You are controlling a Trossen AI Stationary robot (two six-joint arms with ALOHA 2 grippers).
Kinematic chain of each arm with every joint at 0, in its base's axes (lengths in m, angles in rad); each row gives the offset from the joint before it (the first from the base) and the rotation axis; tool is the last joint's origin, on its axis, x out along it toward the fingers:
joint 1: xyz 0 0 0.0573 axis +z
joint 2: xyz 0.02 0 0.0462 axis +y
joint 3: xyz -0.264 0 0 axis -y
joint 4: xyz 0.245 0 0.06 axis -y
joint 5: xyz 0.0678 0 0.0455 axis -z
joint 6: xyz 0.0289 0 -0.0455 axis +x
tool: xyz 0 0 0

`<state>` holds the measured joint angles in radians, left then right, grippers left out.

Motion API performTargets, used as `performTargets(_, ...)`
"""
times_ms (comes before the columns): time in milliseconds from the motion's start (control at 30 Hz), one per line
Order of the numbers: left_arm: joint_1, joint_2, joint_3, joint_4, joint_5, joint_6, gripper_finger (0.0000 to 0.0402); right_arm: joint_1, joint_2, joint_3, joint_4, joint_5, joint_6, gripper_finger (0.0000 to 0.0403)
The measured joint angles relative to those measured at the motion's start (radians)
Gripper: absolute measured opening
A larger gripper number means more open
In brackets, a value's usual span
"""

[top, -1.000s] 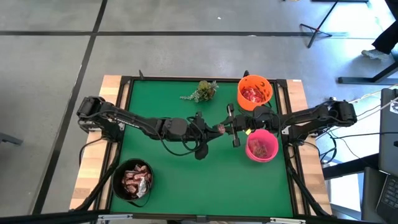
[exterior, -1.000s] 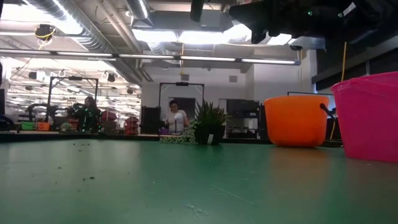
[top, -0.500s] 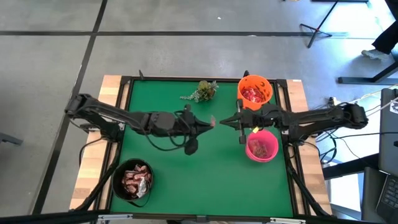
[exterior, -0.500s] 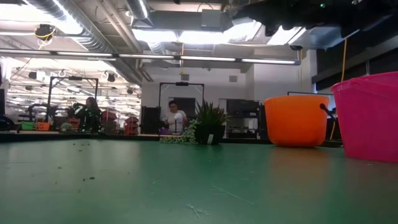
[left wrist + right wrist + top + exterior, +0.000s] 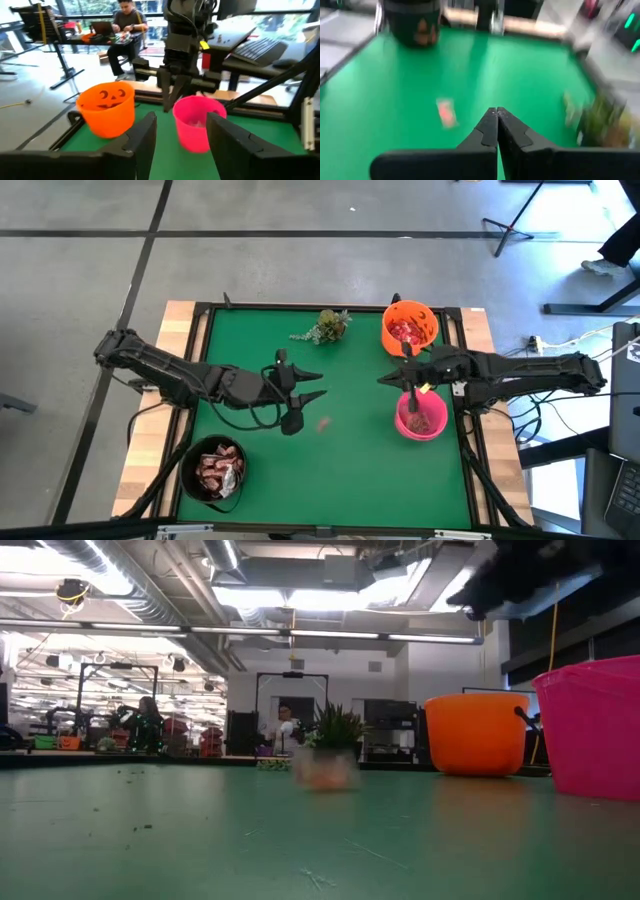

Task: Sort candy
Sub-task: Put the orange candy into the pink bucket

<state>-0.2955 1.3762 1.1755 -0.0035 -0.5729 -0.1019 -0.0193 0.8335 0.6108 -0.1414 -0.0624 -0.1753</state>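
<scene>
Dropped from between the two grippers, one candy (image 5: 323, 423) now tumbles loose over the green bench (image 5: 250, 340), just beside the left gripper (image 5: 314, 385), which has drawn back with its fingers spread and empty. More candy fills the orange bowl (image 5: 410, 327), the pink bowl (image 5: 421, 416) and the dark bowl (image 5: 215, 468). By the pink bowl's far rim, the right gripper (image 5: 386, 378) has pulled away, fingers pressed together on nothing.
</scene>
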Motion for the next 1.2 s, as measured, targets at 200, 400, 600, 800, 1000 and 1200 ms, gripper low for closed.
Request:
performTargets(200, -0.037, 0.0, 0.0, -0.022, -0.065, -0.001, 0.0168, 0.0, -0.021, 0.122, -0.406, 0.02, 0.072, 0.0001)
performTargets(400, -0.039, 0.001, 0.0, -0.076, -0.066, -0.058, 0.0169, 0.0, -0.019, 0.165, -0.461, -0.005, 0.098, 0.0001)
performTargets(600, -0.037, 0.084, 0.001, -0.258, 0.046, -0.211, 0.0169, 0.0, 0.012, 0.164, -0.411, -0.079, 0.1, 0.002)
performTargets(800, -0.049, 0.272, 0.001, -0.276, 0.221, -0.145, 0.0171, 0.0, 0.015, 0.164, -0.364, -0.067, 0.1, 0.0048)
performTargets(1000, -0.045, 0.421, 0.0, -0.28, 0.316, -0.069, 0.0198, 0.0, 0.015, 0.164, -0.331, -0.097, 0.122, 0.0083)
performTargets(1200, -0.063, 0.485, 0.0, -0.302, 0.385, -0.042, 0.0236, 0.0, 0.015, 0.164, -0.331, -0.098, 0.124, 0.0123)
